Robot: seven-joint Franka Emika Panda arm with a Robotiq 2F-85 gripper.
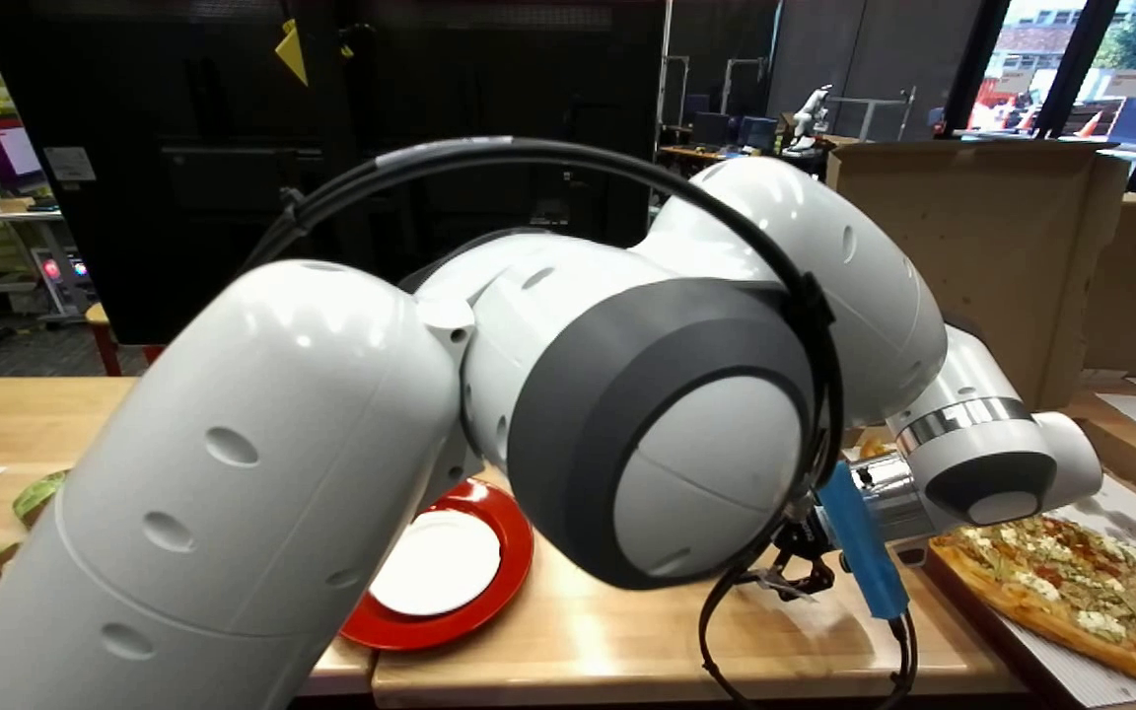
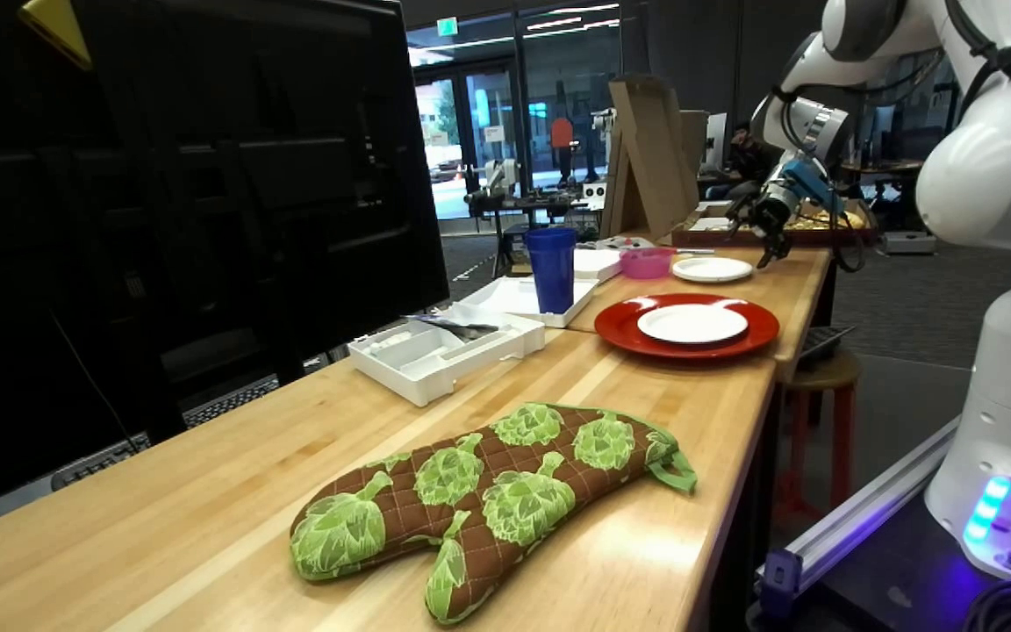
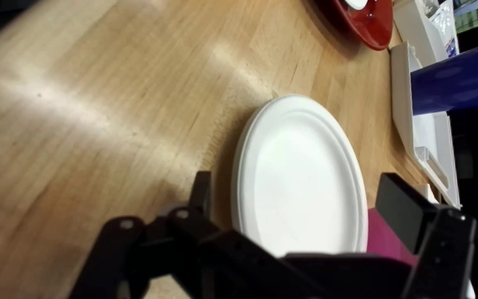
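My gripper [image 3: 301, 201] is open and empty, its fingers wide apart above the table. It is nearest to a white oval-looking plate [image 3: 301, 166], which shows between the two fingers in the wrist view. The fingers appear apart from the plate. In an exterior view the gripper [image 2: 753, 241] hangs just above and beside this plate [image 2: 713, 270]. In an exterior view the gripper [image 1: 793, 580] is partly hidden by its cables. A pink bowl [image 2: 646, 263] stands beside the plate; part of it [image 3: 388, 238] shows behind the right finger in the wrist view.
A red plate [image 2: 615, 327] bears a smaller white plate [image 2: 692, 323]. A tall blue cup [image 2: 551, 268] stands in a white tray, near another white divided tray [image 2: 418, 382]. A green-brown oven mitt [image 2: 488, 500] lies nearer. A pizza [image 1: 1100, 582] lies in an open cardboard box [image 1: 972, 266].
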